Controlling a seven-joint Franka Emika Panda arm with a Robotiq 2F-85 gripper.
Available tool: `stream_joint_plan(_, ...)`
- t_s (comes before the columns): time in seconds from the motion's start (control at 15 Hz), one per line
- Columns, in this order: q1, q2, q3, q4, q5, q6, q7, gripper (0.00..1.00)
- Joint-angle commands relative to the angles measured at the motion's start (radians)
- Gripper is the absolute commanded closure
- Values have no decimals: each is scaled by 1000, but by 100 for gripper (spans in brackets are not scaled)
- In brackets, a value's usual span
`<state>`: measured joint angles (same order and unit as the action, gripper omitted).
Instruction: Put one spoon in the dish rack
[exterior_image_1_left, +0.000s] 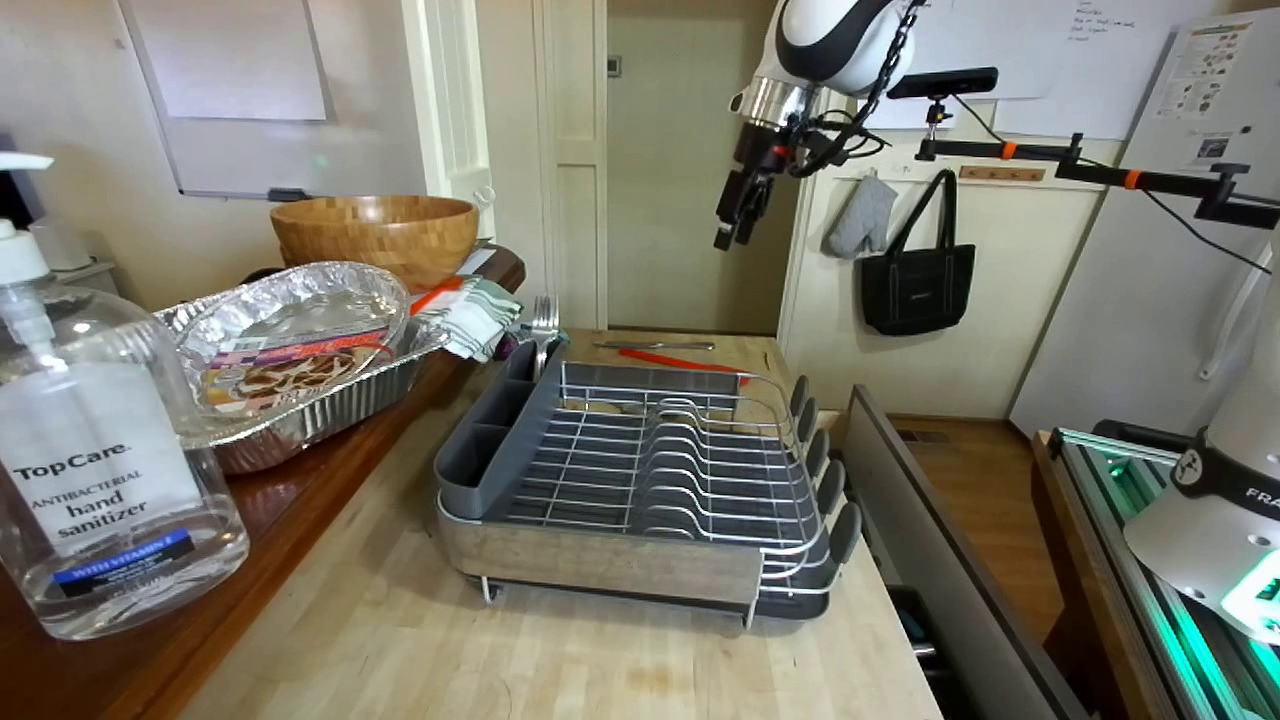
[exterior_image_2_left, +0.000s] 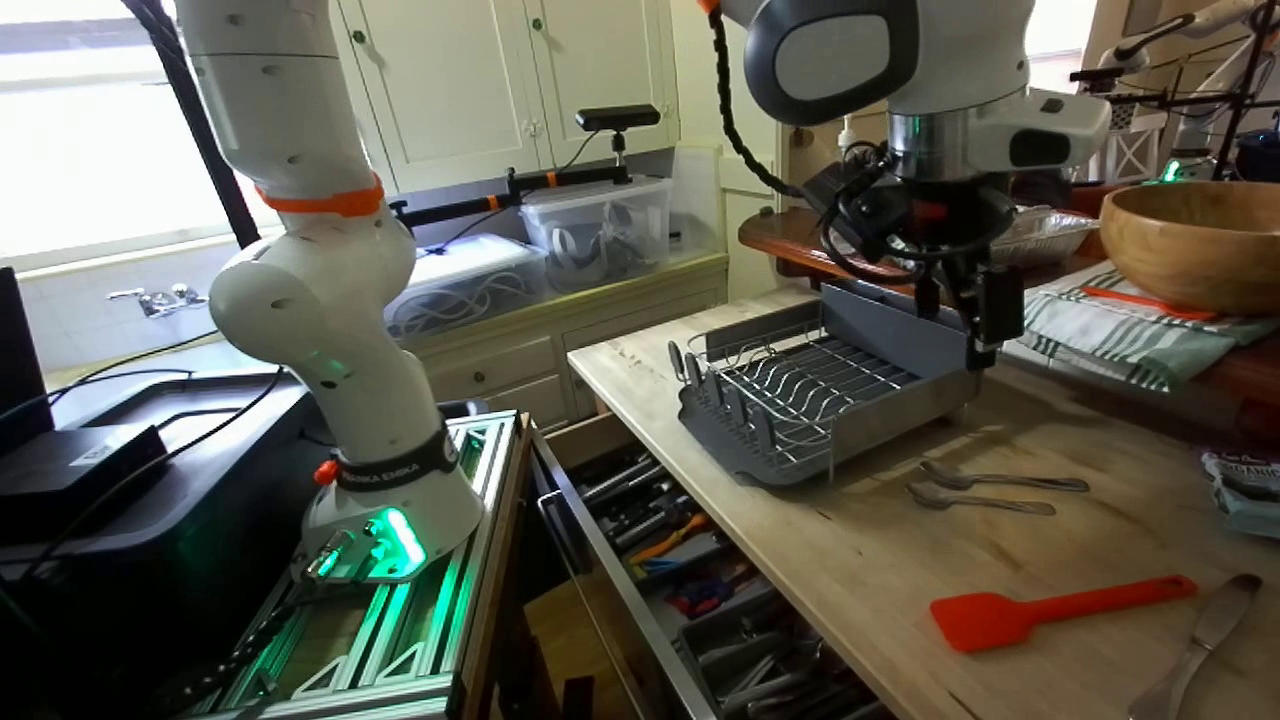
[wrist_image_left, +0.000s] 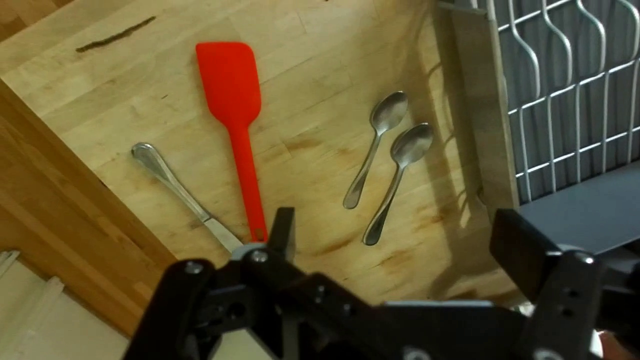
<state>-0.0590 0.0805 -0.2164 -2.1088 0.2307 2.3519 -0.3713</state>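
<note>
A broad worktop (exterior_image_2_left: 860, 560) of pale wood carries a large rectangular dish rack (exterior_image_1_left: 610, 565) of silver metal wire, set in a dark grey plastic tray (exterior_image_2_left: 735, 450). Above, the black two-fingered claw (wrist_image_left: 394, 222) hangs with jaws spread wide, holding nothing. Two slender silver metal spoons (wrist_image_left: 398, 177) lie on the wood near the rack, not touching it. Either should prove light, stiff and slippery rather than fragile; pinch it across mid-handle, low against the wood.

An orange band (exterior_image_2_left: 325, 203) rings the white arm (exterior_image_2_left: 315, 270); cable (exterior_image_2_left: 725, 102) and gripper (wrist_image_left: 397, 220) are black.
</note>
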Motion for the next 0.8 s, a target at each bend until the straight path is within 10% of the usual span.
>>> stream_joint_plan(0.0,-38,106,50,92,-22,5,51,0)
stream_joint_plan(0.73,-59,196,87,179,31,30,288,0)
